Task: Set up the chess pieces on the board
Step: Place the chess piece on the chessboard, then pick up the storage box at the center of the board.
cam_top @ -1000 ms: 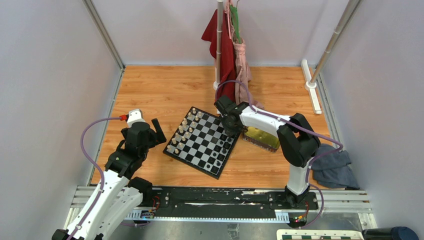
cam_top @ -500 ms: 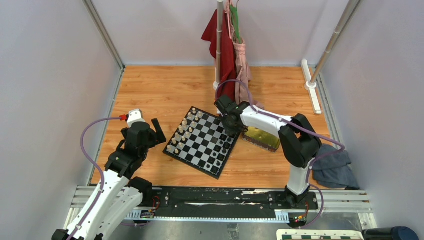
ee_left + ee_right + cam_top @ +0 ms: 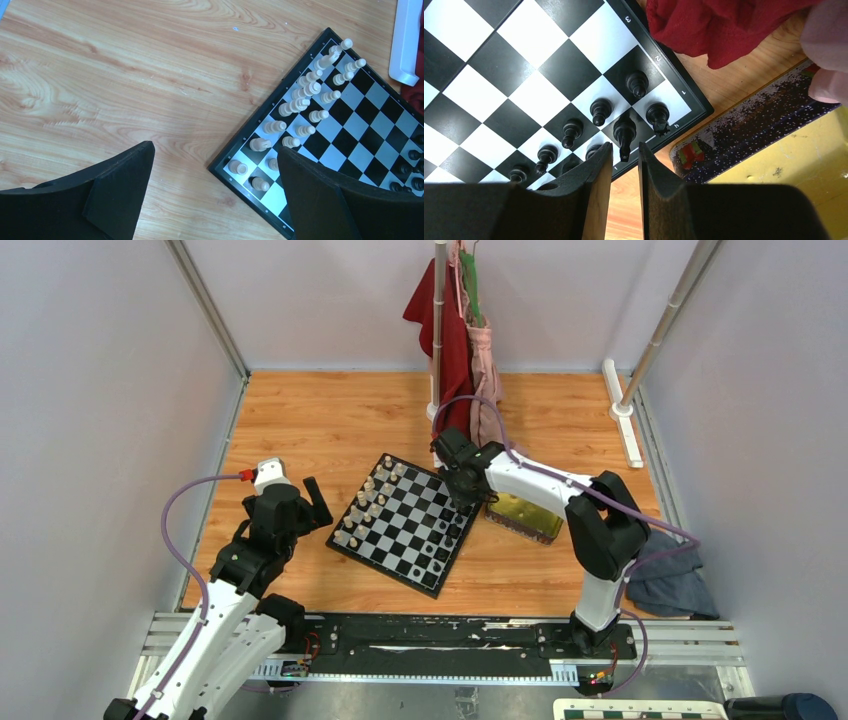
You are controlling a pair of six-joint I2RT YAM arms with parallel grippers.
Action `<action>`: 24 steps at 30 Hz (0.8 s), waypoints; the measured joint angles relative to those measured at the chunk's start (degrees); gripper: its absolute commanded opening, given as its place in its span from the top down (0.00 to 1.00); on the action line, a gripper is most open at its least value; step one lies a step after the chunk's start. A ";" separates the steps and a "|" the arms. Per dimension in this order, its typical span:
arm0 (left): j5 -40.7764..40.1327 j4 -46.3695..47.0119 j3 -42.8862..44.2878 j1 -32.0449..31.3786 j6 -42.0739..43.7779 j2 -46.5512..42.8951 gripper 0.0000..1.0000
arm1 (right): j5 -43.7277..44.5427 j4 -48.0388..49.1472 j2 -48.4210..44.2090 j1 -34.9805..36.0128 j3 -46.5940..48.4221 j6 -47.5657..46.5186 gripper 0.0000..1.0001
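The chequered board (image 3: 405,525) lies tilted mid-table. Tiny black chess pieces (image 3: 447,537) stand along its right edge, and cream-white pieces (image 3: 365,502) along its left edge. My right gripper (image 3: 462,495) hovers over the board's far right corner. In the right wrist view its fingers (image 3: 600,160) are a narrow gap apart (image 3: 623,152). The top of a tall black piece (image 3: 624,131), standing on an edge square, sits between the tips without touching them. Several black pieces (image 3: 600,110) stand beside it. My left gripper (image 3: 316,500) is wide open and empty (image 3: 214,150) over bare wood by the board's left corner (image 3: 235,172).
A gold tin tray (image 3: 522,515) lies against the board's right side and shows in the right wrist view (image 3: 784,165). Red and pink cloths (image 3: 455,340) hang from a pole behind the board. A grey cloth (image 3: 665,575) lies at the right. A white bar (image 3: 628,425) lies far right.
The right arm's elbow has swung slightly to the right and its gripper has risen a little. The left arm has not moved.
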 measured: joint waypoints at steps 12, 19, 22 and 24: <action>0.04 0.00 -0.02 0.00 0.00 0.00 0.00 | 0.04 -1.27 -2.64 0.00 -0.11 0.00 0.71; 0.04 0.00 -0.02 0.00 0.00 -0.02 0.00 | 0.33 -1.77 -4.74 0.00 -0.72 0.00 0.70; 0.04 0.02 -0.02 0.00 0.00 -0.02 0.00 | 0.37 -1.99 -5.84 0.00 -0.83 0.02 0.70; 0.04 0.02 -0.02 0.00 0.00 -0.13 0.00 | 0.37 -2.10 -6.75 0.00 -0.87 0.02 0.68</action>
